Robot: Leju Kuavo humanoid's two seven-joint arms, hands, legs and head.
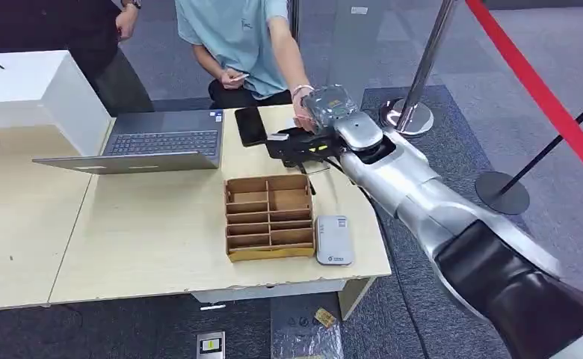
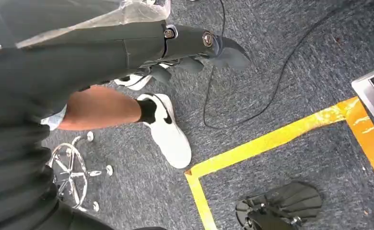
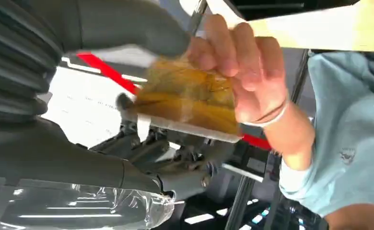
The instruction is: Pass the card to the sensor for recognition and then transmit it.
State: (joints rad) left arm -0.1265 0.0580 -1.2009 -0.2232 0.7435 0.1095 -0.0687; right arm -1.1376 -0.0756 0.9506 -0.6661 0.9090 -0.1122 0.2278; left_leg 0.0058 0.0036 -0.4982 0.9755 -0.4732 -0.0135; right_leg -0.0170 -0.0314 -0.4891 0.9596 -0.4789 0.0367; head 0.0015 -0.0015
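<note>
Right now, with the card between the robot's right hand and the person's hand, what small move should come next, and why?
Probably the right hand should loosen its fingers and let the card go. In the right wrist view the person's hand already grips the card's far edge, while the robot's thumb and fingers hold the near part. In the head view the arm is stretched over the table toward the person.

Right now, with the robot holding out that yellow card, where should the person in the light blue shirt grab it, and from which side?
Grip the free end of the yellow card, opposite the right hand, coming from the far side of the table. The robot's fingers cover the near end, while the far end sticks out towards the person's hand, which already seems to pinch it there.
</note>
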